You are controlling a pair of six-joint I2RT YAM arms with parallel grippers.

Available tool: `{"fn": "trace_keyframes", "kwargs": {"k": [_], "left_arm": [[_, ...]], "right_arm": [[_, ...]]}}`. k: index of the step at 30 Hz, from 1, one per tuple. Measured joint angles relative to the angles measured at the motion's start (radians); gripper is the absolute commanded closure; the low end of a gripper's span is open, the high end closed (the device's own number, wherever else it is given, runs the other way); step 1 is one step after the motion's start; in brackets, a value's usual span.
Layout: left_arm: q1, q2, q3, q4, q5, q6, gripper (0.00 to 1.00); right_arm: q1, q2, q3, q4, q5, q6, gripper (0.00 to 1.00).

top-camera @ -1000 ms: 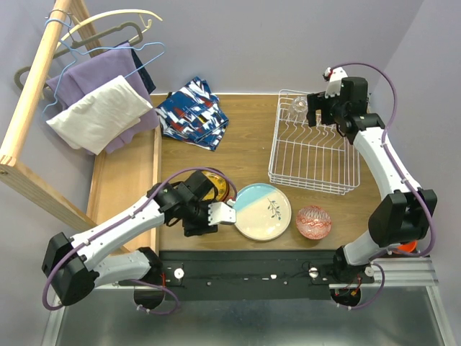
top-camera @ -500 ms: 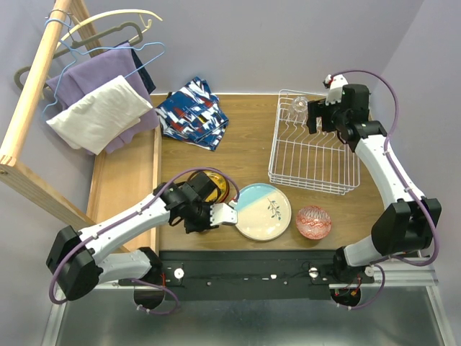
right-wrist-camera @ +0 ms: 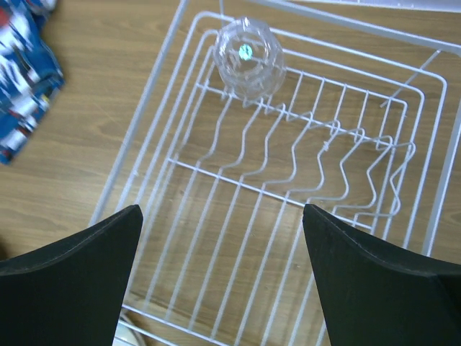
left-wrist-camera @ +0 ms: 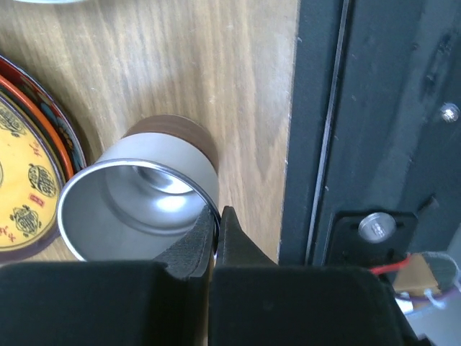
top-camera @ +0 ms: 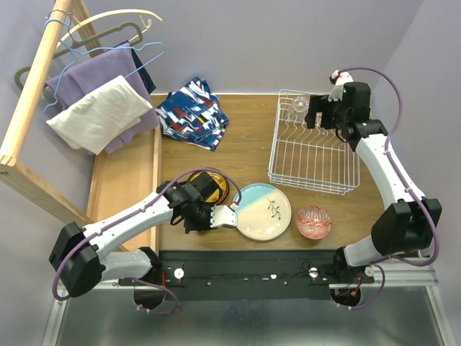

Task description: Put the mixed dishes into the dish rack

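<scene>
Left gripper (left-wrist-camera: 216, 220) is pinching the steel cup (left-wrist-camera: 137, 194) by its rim, cup standing on tabletop (left-wrist-camera: 238, 86) beside patterned plate (left-wrist-camera: 29, 180). Right gripper (right-wrist-camera: 222, 216) is hovering, jaws spread, over dish rack (top-camera: 313, 151). Next move is probably lifting the cup clear and carrying it to the rack.

Robot lab: twin arms (top-camera: 130, 225) on black rail (top-camera: 245, 274)

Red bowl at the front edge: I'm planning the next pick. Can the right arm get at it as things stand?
Probably yes. The right gripper hangs open and empty over the rack, and the bowl sits on that arm's side beside the plate, with nothing on it.
</scene>
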Motion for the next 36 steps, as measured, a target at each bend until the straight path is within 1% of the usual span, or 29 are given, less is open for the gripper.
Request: {"fn": "trace_keyframes", "kwargs": {"k": [3, 5, 8, 11, 14, 18, 21, 22, 24, 27, 28, 31, 32, 35, 36], "left_arm": [[-0.003, -0.002, 0.043, -0.055, 0.0, 0.018, 1.0], [-0.003, -0.005, 0.098, -0.11, -0.004, 0.027, 1.0], [-0.004, -0.012, 0.234, -0.177, -0.029, 0.045, 1.0], [-0.004, -0.013, 0.343, -0.201, -0.072, 0.047, 1.0], [-0.004, -0.001, 0.44, -0.181, -0.144, 0.039, 1.0], [-0.008, 0.032, 0.467, -0.076, -0.308, 0.042, 1.0], [-0.019, 0.052, 0.424, 0.062, -0.484, 0.074, 1.0], [-0.025, 0.055, 0.386, 0.146, -0.516, 0.085, 1.0], [-0.045, 0.055, 0.311, 0.303, -0.643, 0.152, 1.0], [-0.074, 0.053, 0.18, 0.586, -0.786, 0.267, 1.0], [-0.086, 0.051, 0.108, 0.727, -0.829, 0.338, 1.0], [-0.116, 0.051, -0.062, 1.053, -0.876, 0.527, 1.0], [-0.13, 0.051, -0.132, 1.198, -0.873, 0.623, 1.0], [-0.162, 0.06, -0.25, 1.453, -0.855, 0.78, 1.0], [-0.174, 0.07, -0.272, 1.515, -0.845, 0.825, 1.0]], "right_arm": [[0.0, 0.008, 0.055, -0.003, -0.018, 0.084, 0.0], [0.0, 0.025, 0.105, -0.006, -0.052, 0.143, 0.0], [-0.001, 0.055, 0.154, -0.009, -0.134, 0.229, 0.0], [-0.005, 0.091, 0.168, -0.015, -0.254, 0.326, 0.0], [-0.013, 0.132, 0.17, -0.018, -0.381, 0.406, 0.0], [-0.045, 0.21, 0.169, -0.011, -0.607, 0.533, 0.0], [-0.069, 0.254, 0.131, 0.054, -0.769, 0.663, 0.0], [-0.074, 0.263, 0.112, 0.084, -0.823, 0.72, 0.0], [-0.078, 0.277, 0.089, 0.119, -0.88, 0.787, 0.0], [-0.079, 0.301, 0.082, 0.173, -0.947, 0.872, 0.0], [-0.079, 0.306, 0.082, 0.183, -0.958, 0.888, 0.0], [-0.077, 0.325, 0.09, 0.235, -0.998, 0.952, 0.0], [-0.076, 0.333, 0.098, 0.244, -1.006, 0.965, 0.0], [-0.068, 0.374, 0.151, 0.28, -1.03, 1.0, 0.0], [-0.06, 0.39, 0.177, 0.283, -1.041, 1.007, 0.0]]}}
